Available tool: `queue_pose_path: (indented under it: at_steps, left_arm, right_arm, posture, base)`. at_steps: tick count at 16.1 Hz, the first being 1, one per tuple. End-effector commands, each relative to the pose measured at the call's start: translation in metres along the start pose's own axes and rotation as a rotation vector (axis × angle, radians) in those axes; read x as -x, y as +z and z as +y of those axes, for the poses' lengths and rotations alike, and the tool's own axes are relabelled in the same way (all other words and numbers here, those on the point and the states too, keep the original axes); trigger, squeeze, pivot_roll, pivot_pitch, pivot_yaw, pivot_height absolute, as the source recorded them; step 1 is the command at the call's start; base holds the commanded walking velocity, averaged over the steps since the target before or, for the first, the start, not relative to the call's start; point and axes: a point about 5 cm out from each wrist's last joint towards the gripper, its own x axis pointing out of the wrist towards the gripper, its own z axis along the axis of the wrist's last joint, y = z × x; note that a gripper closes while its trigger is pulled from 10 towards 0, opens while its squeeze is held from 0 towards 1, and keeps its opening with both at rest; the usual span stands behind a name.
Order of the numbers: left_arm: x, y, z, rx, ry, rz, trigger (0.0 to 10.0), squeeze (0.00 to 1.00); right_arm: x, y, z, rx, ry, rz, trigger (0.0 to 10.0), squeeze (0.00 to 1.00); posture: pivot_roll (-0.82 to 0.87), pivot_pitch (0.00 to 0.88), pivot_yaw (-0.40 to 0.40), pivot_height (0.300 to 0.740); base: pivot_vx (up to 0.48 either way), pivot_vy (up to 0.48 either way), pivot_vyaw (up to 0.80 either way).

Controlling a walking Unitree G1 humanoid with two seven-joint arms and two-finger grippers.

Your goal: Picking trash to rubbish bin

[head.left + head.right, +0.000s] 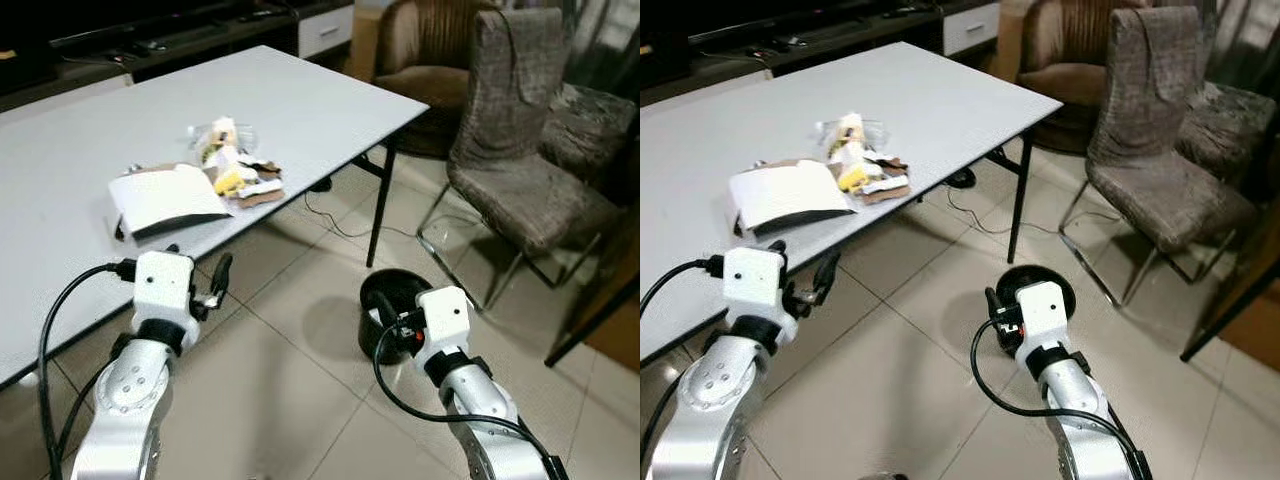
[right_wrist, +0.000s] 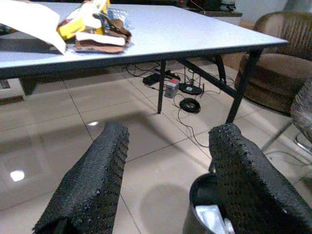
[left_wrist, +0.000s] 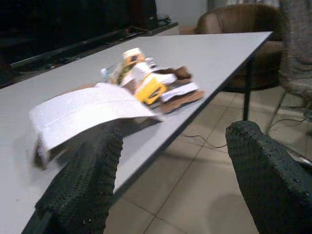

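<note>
Standing at the near edge of the grey bench (image 1: pixel 300 100), both arms raised. The trash heap (image 1: pixel 232 168) sits near the bench's front edge: a white folded paper sheet (image 1: pixel 165 197) nearest me, then a jumble of crumpled wrappers, a yellow packet (image 3: pixel 148 89), brown cardboard scraps (image 1: pixel 262 196) and what looks like a clear plastic bag behind. My left jaws (image 1: pixel 217 283) hang just above and in front of the bench edge, spread wide with nothing between them; the left wrist view looks straight across at the paper and the heap. My right jaws (image 1: pixel 997 312) are likewise spread and empty, held over the black rubbish bin (image 1: pixel 396 293) on the tiled floor beside the bench leg (image 1: pixel 378 215); the right wrist view shows something white already lying inside the bin. A grey upholstered chair (image 1: pixel 520 150) stands beyond the bin, cables trail on the floor under the bench. Judgement on handling: everything looks light, thin and crushable, nothing fragile. The paper sheet is floppy and lies tented, so it would be best pinched at its lifted front edge. Wrappers are likely slick; a firm pinch on a crumpled fold should hold better than on a flat face. Loose bits may scatter if the heap is nudged.
</note>
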Motion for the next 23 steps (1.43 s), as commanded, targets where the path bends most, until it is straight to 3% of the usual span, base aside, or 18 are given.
queue_pose_path:
  at_steps: [1,7,23]
  left_arm:
    - [0.0,-0.003,0.002,-0.002,0.004,0.02,10.0,0.0]
    - [0.003,-0.004,0.003,-0.021,-0.002,0.022,10.0,0.0]
    - [-0.006,-0.009,-0.002,-0.073,-0.083,0.029,10.0,0.0]
  right_arm:
    - [0.0,0.005,0.003,0.012,0.025,-0.021,10.0,0.0]
    - [-0.001,0.005,0.011,0.033,0.093,-0.023,10.0,0.0]
    - [0.003,-0.002,0.002,0.031,0.034,0.001,10.0,0.0]
  posture:
    - [0.02,0.0,-0.004,0.74]
    - [0.02,0.0,-0.015,0.74]
    - [0.01,0.0,-0.007,0.74]
  base:
    - [0.285,0.0,0.0]
    - [0.314,0.0,0.67]
    - [0.321,0.0,0.0]
